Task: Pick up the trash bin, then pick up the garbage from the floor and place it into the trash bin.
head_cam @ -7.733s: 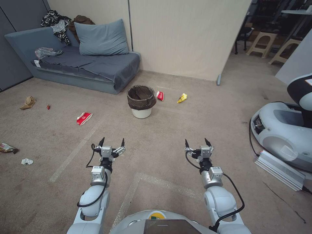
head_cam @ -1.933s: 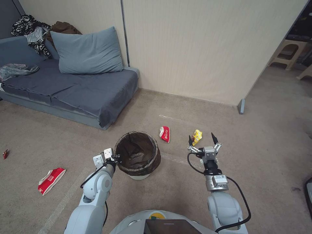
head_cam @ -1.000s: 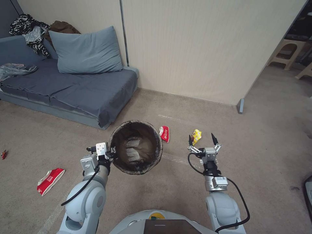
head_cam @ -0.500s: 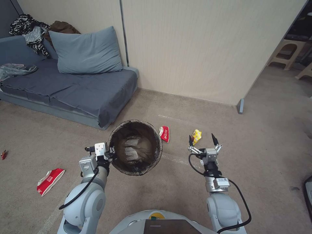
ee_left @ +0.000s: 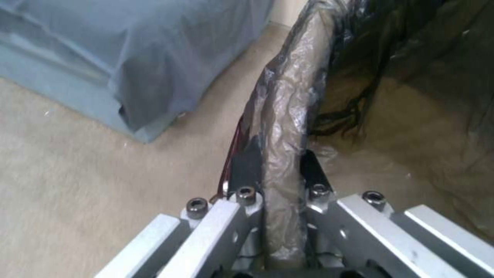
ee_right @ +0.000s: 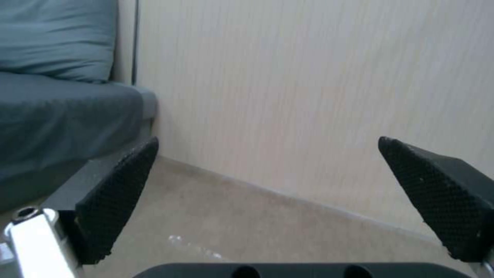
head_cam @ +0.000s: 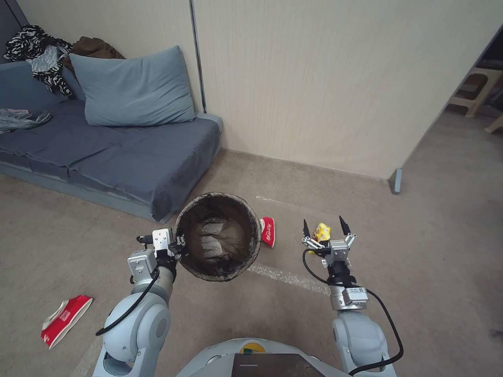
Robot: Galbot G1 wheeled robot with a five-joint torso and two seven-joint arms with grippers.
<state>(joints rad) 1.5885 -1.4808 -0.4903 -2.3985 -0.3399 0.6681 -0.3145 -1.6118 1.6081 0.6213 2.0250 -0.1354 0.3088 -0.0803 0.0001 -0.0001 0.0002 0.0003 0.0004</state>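
Head view showed the bin off the floor, carried by the left gripper, which was clamped on the rim at the robot's left side. A moment before, the bin stood on the carpet with its white base visible; in this frame it was raised and tipped, so the mouth and the dark liner faced the camera. In the left wrist view the two black fingers pressed on each side of the rim wall, with the liner foil caught between them, so the grasp looked firm to me.

The right gripper was held forward above the carpet with its fingers spread wide and nothing between them; the right wrist view confirmed this, with only wall and floor seen past the pads.

The whole scene had also shifted a little between the last pictures, which I take as a move of the camera and not of the things. The yellow wrapper lay on the floor directly beyond the right gripper, and one red packet lay just beside the bin, partly hidden by it. A second red packet was well apart, at the left.

I judged the first step as done. The garbage was not yet collected, and the yellow wrapper seemed the nearest piece for the free gripper.
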